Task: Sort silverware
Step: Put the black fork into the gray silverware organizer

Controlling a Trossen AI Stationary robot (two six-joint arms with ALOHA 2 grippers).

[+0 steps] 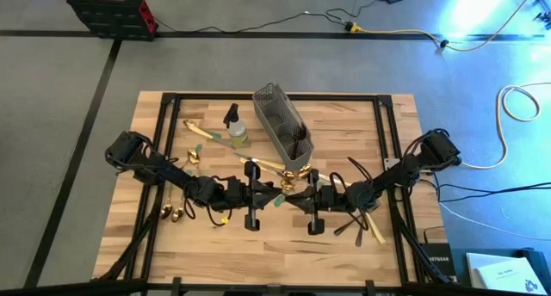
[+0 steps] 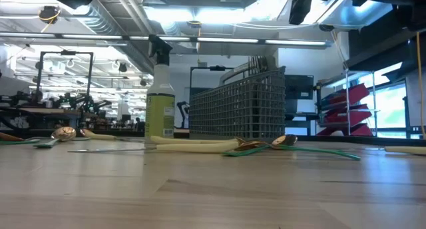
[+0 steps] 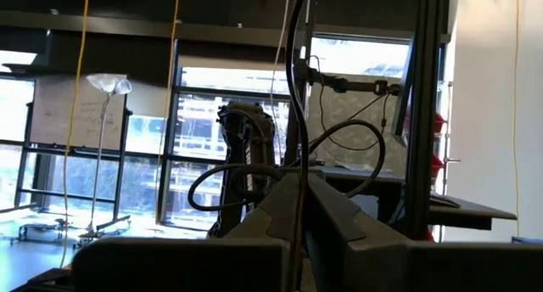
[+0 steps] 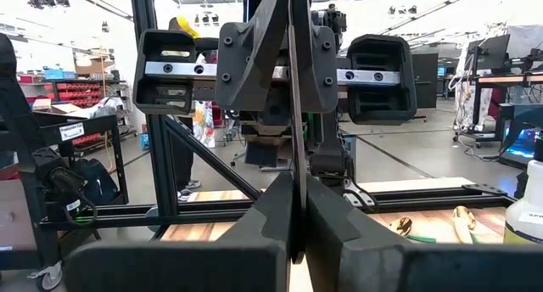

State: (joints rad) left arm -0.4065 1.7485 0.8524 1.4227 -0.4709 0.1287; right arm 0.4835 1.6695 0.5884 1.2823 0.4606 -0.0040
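Observation:
Over the table's middle, my left gripper point(image 1: 277, 193) and my right gripper point(image 1: 297, 197) meet tip to tip, both shut. Between them stands a thin, slightly curved dark piece of silverware point(image 4: 293, 143), seen edge-on; I cannot tell whether it is a fork, spoon or knife. More silverware lies flat on the wood: gold spoons point(image 1: 194, 154), a cream-handled piece point(image 2: 193, 146), a green-handled one point(image 2: 319, 150), and dark pieces point(image 1: 362, 220) at the right. My left gripper pinches the dark piece point(image 3: 294, 160) between its two fingers point(image 4: 254, 63), coming from the table's left and slanting a little upward. The fingers lie across the piece, which stands upright, clear of the table. My right gripper pinches the same dark piece point(image 4: 295, 169) between its two fingers point(image 4: 339, 216), coming about level from the table's right. The fingers lie across it. The piece rises upright past the fingertips, clear of the table.
A grey wire-mesh caddy point(image 1: 282, 124) stands behind the grippers, tilted across the table's far middle. A spray bottle point(image 1: 236, 128) with green liquid stands at its left. A black frame point(image 1: 383, 115) runs around the tabletop. Bare wood lies along the near edge.

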